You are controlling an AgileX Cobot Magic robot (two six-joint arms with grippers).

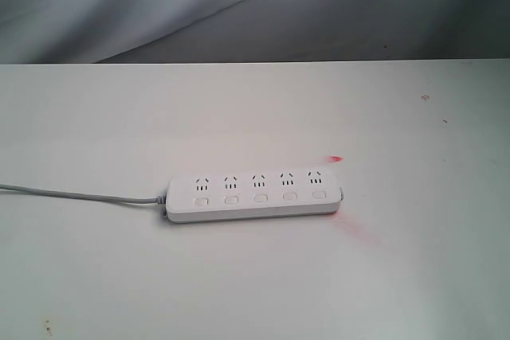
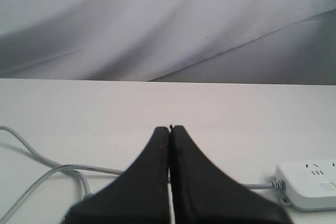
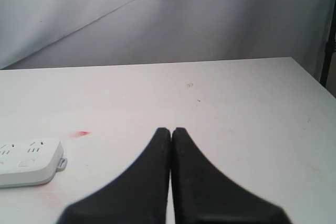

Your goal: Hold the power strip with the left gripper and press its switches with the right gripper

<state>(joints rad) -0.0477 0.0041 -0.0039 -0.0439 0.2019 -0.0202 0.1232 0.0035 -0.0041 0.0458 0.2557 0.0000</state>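
White table (image 1: 414, 276) | power strip (image 1: 253, 197) mid-table, cord (image 1: 80, 193) runs off left | left hand (image 2: 169, 128), right hand (image 3: 171, 130) both pressed closed, empty, apart from it | its body cropped in wrist views

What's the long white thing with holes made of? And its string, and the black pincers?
The power strip looks like hard white plastic: smooth, with moulded rounded edges. Its cord seems a soft grey rubbery sheath, since it bends in loose curves. The left pincer and right pincer look matte black, maybe plastic or rubber; too blurred to tell.
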